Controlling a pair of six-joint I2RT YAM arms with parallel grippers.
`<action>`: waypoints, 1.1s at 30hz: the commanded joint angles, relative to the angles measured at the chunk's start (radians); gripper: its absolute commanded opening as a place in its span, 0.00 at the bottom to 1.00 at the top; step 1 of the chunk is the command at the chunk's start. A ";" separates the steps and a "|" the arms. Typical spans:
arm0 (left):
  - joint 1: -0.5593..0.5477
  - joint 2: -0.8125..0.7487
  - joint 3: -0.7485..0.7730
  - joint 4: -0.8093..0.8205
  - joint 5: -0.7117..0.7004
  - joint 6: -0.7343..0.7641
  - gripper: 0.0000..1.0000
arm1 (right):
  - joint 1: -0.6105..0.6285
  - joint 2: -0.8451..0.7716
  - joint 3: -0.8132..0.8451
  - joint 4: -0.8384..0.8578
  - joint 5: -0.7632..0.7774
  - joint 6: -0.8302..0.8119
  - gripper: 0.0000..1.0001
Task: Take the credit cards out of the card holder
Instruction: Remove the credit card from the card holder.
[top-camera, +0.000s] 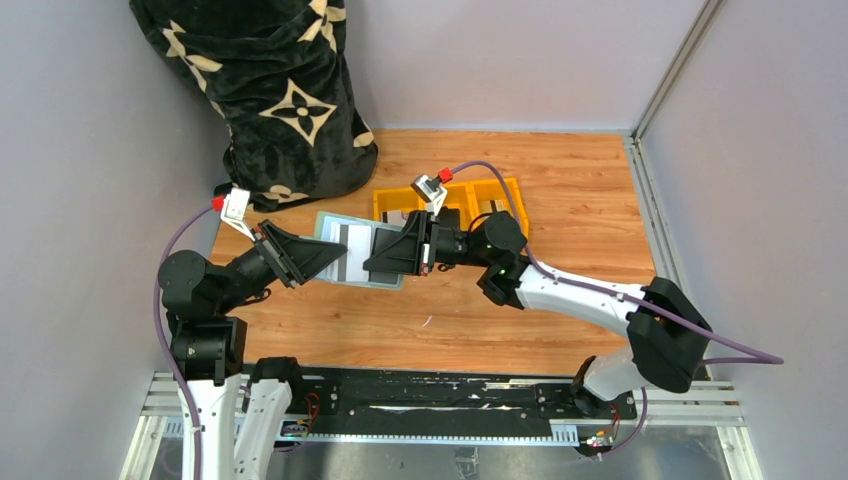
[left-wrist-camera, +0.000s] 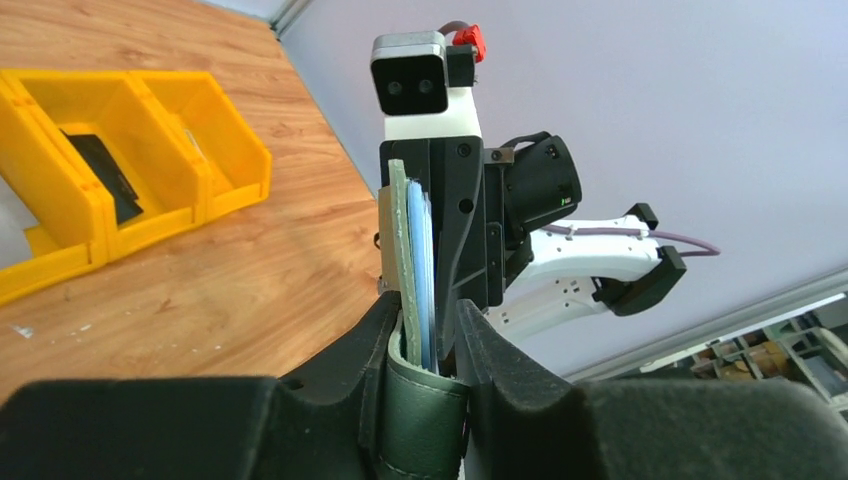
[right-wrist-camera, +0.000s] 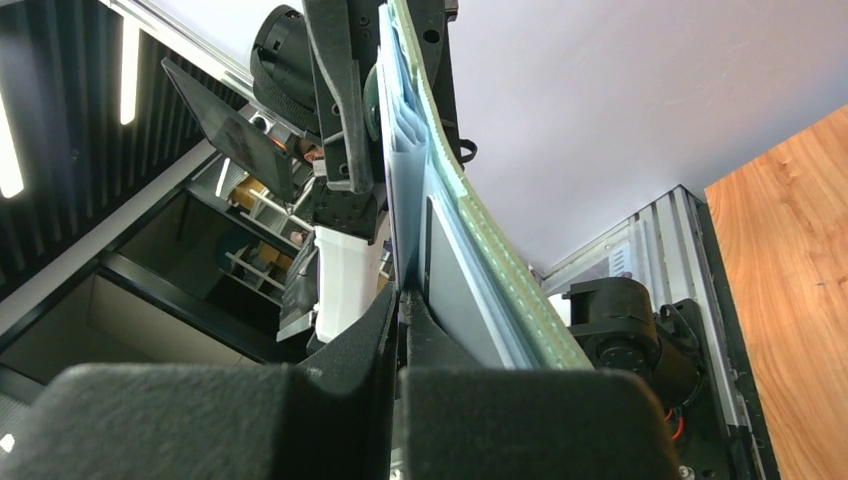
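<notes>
The sage-green card holder hangs open in the air between both grippers. A pale credit card with a dark stripe shows inside it. My left gripper is shut on the holder's left side; in the left wrist view the left gripper clamps the green fold, with pale blue card edges standing in the holder. My right gripper is shut at the holder's right edge. In the right wrist view the right gripper pinches a thin pale card beside the green cover.
A yellow three-compartment tray sits behind the grippers on the wooden table, with a black item in one compartment. A black patterned fabric bag stands at the back left. Grey walls close in both sides.
</notes>
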 joint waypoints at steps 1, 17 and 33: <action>-0.003 -0.009 0.008 0.051 0.039 -0.043 0.25 | -0.008 -0.066 -0.029 -0.031 0.028 -0.073 0.00; -0.003 -0.004 0.031 0.044 0.034 -0.059 0.10 | -0.008 -0.133 -0.095 -0.013 0.040 -0.071 0.04; -0.002 -0.006 0.043 0.033 0.054 -0.051 0.08 | -0.030 0.003 0.008 0.215 0.000 0.099 0.13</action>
